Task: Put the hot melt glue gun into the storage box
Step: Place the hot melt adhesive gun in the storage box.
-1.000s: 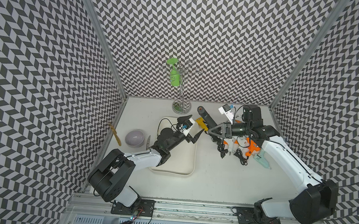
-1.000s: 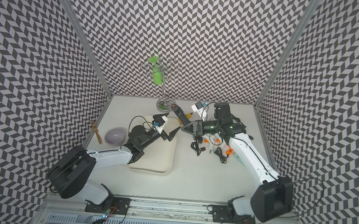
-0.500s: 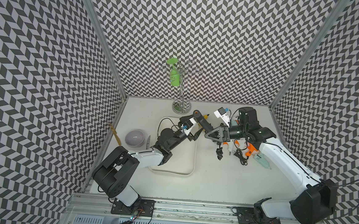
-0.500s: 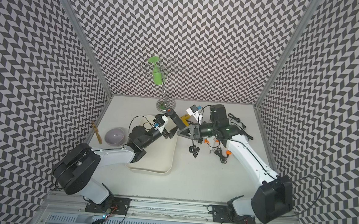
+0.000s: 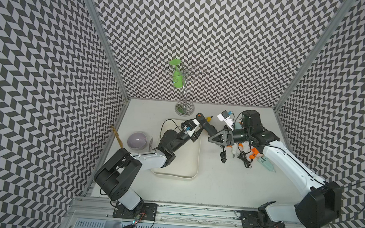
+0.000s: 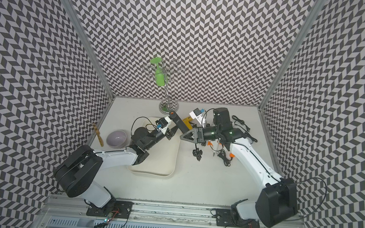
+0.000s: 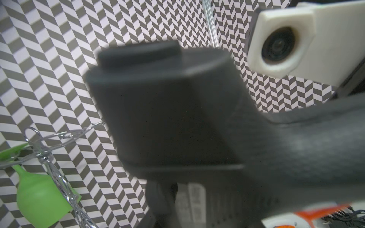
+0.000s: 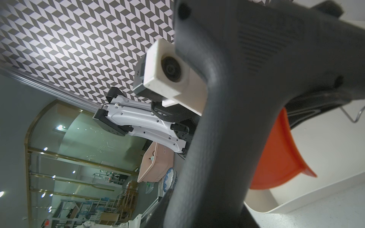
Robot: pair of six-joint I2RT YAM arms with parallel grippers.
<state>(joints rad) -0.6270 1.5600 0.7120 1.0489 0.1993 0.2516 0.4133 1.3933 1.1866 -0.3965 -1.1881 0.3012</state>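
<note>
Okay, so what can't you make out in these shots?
Who holds the black glue gun: the left gripper and right gripper both meet it in both top views, jaws too small to judge.
Left wrist view: the blurred gun fills the frame, hiding the grip.
Right wrist view: the gun blocks all but a corner of the storage box.
Orange glue gun: partly under the right arm in both top views.

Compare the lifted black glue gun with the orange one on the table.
The black glue gun is dark, the orange glue gun bright. The black one is lifted; the orange one lies on the table. The black one looks bigger than the orange. Neither lies in the box.
</note>
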